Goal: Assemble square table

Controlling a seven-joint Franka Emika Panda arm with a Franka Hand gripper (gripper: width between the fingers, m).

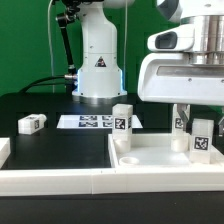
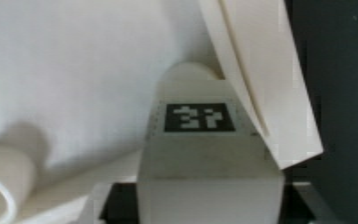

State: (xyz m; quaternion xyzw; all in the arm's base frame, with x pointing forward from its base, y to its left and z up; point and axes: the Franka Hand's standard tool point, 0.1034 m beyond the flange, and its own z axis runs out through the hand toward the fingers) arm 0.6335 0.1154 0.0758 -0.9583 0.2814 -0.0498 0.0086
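Black table [image 1: 50, 150] under a green backdrop; I see the white slab [image 1: 150, 158] at the near edge against the rail walls [image 1: 60, 180]. My claw [image 1: 192, 128] grips an upright leg [image 1: 201, 139] over the slab's corner (exterior view's right). Another leg [image 1: 122, 122] stands on the slab, a third [image 1: 31, 123] lies apart with open table around it, and the marker board [image 1: 90, 122] sits behind.

Slab [image 1: 150, 158] matt white plastic, smooth; legs [image 1: 122, 120] same, paper-looking tags; table [image 1: 45, 150] matt black; arm [image 1: 98, 45] glossy white.
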